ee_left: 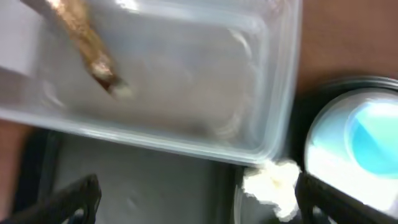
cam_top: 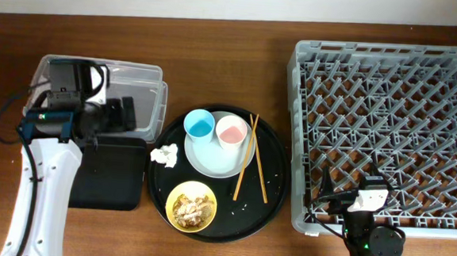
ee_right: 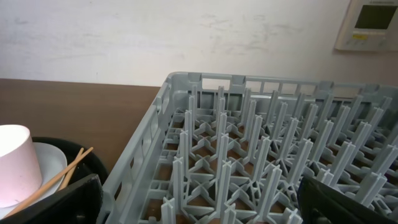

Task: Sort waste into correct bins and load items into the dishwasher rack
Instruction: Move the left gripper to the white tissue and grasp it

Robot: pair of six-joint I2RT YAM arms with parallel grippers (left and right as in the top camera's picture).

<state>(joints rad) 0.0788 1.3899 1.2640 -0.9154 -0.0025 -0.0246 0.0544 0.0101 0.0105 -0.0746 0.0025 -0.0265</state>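
My left gripper (cam_top: 124,114) (ee_left: 199,210) hangs open and empty over the near edge of the clear tub (cam_top: 140,79) (ee_left: 186,87) and the flat black tray (cam_top: 110,176). A blurred brown-gold snack wrapper (ee_left: 87,46) shows inside the tub. The white tissue wad (cam_top: 164,154) (ee_left: 268,184) lies on the round tray by the plate (cam_top: 214,160). On the plate stand a blue cup (cam_top: 199,125) (ee_left: 373,134) and a pink cup (cam_top: 232,131) (ee_right: 13,163), with two chopsticks (cam_top: 251,157) (ee_right: 56,180) beside them. A yellow bowl (cam_top: 191,206) holds food scraps. My right gripper (cam_top: 371,197) (ee_right: 199,211) is open and empty over the front edge of the grey rack (cam_top: 388,114) (ee_right: 261,155).
The large round black tray (cam_top: 268,202) carries the dishes between the bins and the rack. Bare wooden table (cam_top: 232,73) lies behind it. The left arm's white link (cam_top: 46,188) runs along the table's left side.
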